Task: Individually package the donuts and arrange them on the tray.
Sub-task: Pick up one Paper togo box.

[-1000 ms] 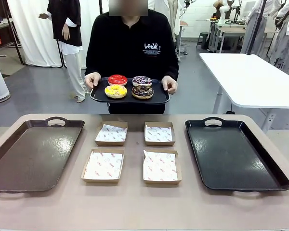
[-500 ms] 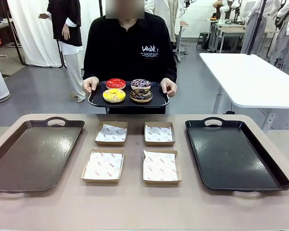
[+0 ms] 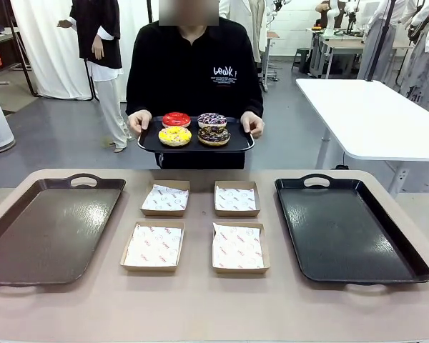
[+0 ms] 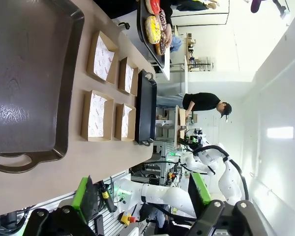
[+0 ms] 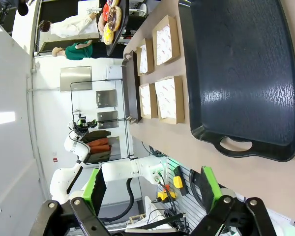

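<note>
Our left gripper (image 4: 140,196), in the left wrist view, has its fingers spread wide with nothing between them, and we see the donuts (image 4: 156,22) far off on a small black tray (image 4: 148,46). Our right gripper (image 5: 152,191), in the right wrist view, stands equally wide and empty. From the front, a person holds that tray in both hands (image 3: 252,124) beyond the table (image 3: 200,307), all four donuts on it, well apart from the paper-lined boxes (image 3: 154,246).

Person (image 3: 193,68) holds small tray (image 3: 197,148) w/ donuts (image 3: 174,136).
</note>
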You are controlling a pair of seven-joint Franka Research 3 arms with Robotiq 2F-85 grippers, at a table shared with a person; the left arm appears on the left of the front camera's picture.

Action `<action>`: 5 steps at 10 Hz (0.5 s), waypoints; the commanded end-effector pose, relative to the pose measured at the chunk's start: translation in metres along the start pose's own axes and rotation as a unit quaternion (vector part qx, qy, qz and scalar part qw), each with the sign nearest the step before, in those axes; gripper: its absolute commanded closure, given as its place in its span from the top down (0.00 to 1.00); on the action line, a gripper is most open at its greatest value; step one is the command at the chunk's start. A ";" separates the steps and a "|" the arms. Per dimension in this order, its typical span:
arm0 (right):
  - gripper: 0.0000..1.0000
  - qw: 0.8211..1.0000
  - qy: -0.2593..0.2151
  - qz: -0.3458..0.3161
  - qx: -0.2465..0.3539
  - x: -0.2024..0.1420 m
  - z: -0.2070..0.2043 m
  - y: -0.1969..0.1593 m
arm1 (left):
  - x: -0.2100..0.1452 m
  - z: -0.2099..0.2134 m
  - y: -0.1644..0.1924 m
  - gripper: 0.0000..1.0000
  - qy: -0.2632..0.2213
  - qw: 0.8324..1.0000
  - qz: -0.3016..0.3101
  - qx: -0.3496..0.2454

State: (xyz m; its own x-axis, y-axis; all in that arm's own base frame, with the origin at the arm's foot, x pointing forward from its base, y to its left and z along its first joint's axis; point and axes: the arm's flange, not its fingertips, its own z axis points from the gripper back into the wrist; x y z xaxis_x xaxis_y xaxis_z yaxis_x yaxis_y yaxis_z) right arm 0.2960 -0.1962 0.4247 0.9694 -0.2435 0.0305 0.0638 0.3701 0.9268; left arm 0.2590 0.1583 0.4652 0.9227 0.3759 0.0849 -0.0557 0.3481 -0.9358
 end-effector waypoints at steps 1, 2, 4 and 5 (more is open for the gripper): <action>1.00 0.999 0.035 0.025 -0.024 -0.004 -0.007 0.018 | 0.001 0.001 -0.001 1.00 -0.006 1.000 -0.004 -0.007; 1.00 0.996 0.061 0.040 -0.056 -0.003 -0.023 0.045 | 0.001 0.001 -0.001 1.00 -0.006 1.000 -0.004 -0.007; 1.00 0.981 0.115 0.035 -0.150 0.005 -0.081 0.098 | 0.001 0.001 -0.001 1.00 -0.006 1.000 -0.004 -0.007; 1.00 0.971 0.136 0.031 -0.196 0.005 -0.117 0.116 | 0.001 0.001 -0.001 1.00 -0.006 1.000 -0.004 -0.007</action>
State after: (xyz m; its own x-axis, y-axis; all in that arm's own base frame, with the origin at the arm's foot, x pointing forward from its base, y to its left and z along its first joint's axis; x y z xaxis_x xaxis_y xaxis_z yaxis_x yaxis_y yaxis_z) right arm 0.3241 -0.0791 0.4843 0.9998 -0.0177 -0.0133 0.0214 0.6133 0.7895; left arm 0.2597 0.1578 0.4660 0.9222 0.3769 0.0863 -0.0541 0.3468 -0.9364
